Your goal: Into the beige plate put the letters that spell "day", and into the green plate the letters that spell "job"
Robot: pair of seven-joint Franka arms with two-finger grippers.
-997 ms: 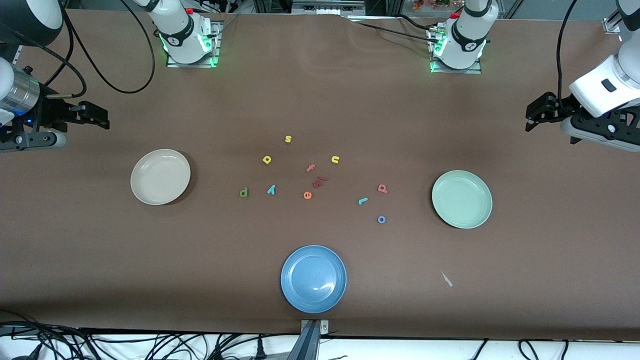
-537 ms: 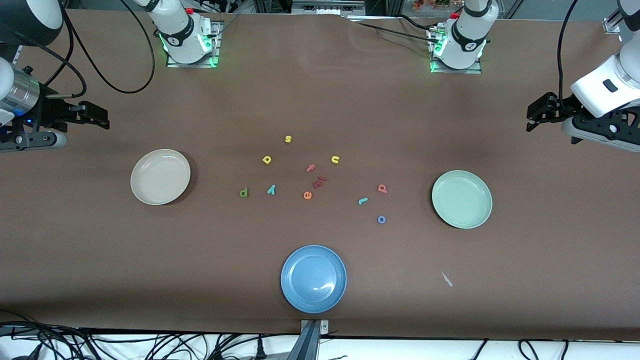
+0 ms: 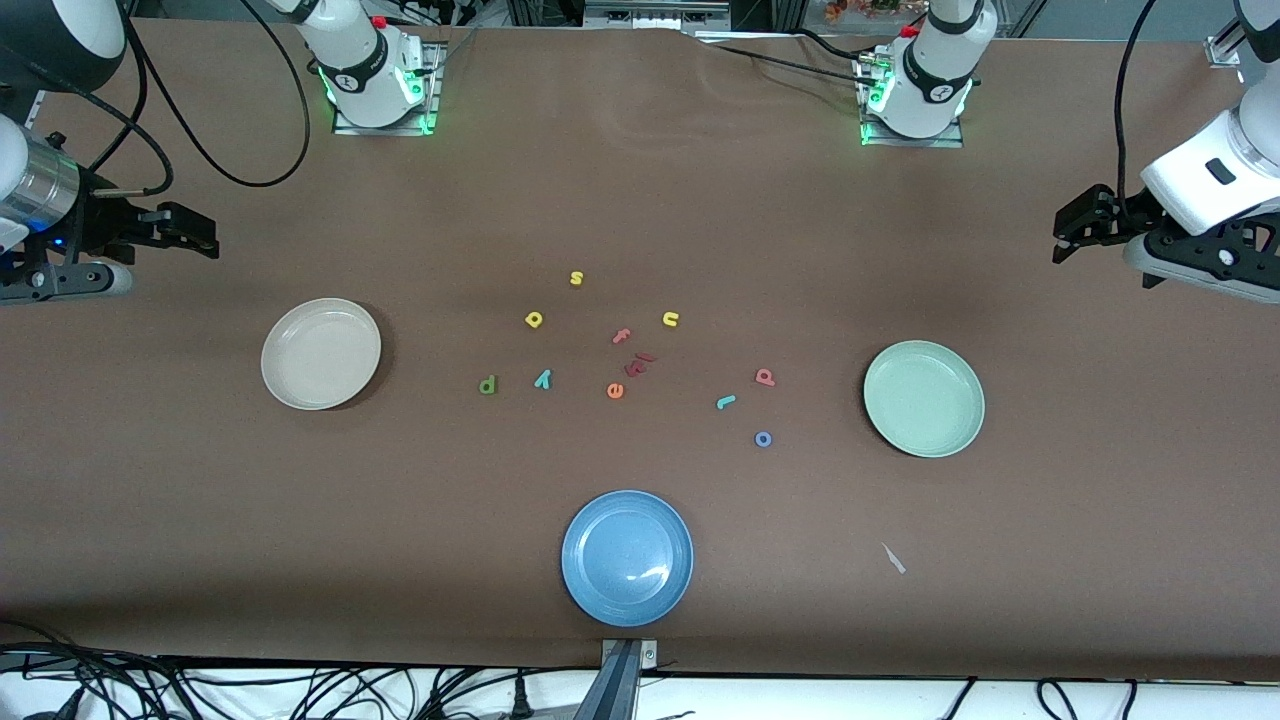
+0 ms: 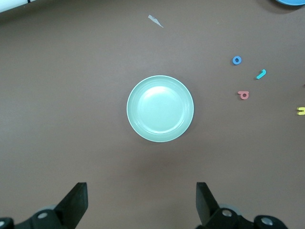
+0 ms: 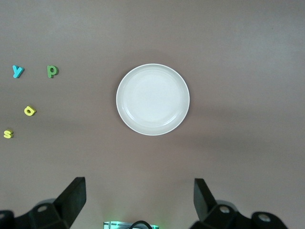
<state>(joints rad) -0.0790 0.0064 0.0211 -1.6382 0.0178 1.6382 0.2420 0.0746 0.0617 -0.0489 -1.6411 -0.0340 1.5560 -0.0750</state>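
Observation:
The beige plate [image 3: 320,353] [image 5: 152,99] lies toward the right arm's end, the green plate [image 3: 924,398] [image 4: 160,108] toward the left arm's end. Between them lie the green d [image 3: 488,385] [image 5: 52,71], yellow a [image 3: 534,320] [image 5: 29,110], teal y [image 3: 542,378] [image 5: 18,71], teal j [image 3: 726,402] [image 4: 260,74], blue o [image 3: 763,439] [image 4: 237,60] and pink b [image 3: 765,377] [image 4: 243,95]. My right gripper [image 3: 195,232] [image 5: 139,188] hangs open and empty over bare table beside the beige plate. My left gripper [image 3: 1070,228] [image 4: 141,191] hangs open and empty beside the green plate.
A blue plate [image 3: 627,557] sits nearest the front camera. Among the letters lie a yellow s [image 3: 576,278], yellow u [image 3: 670,319], pink f [image 3: 621,336], orange e [image 3: 615,391] and dark red pieces [image 3: 640,363]. A pale scrap [image 3: 893,558] lies near the front edge.

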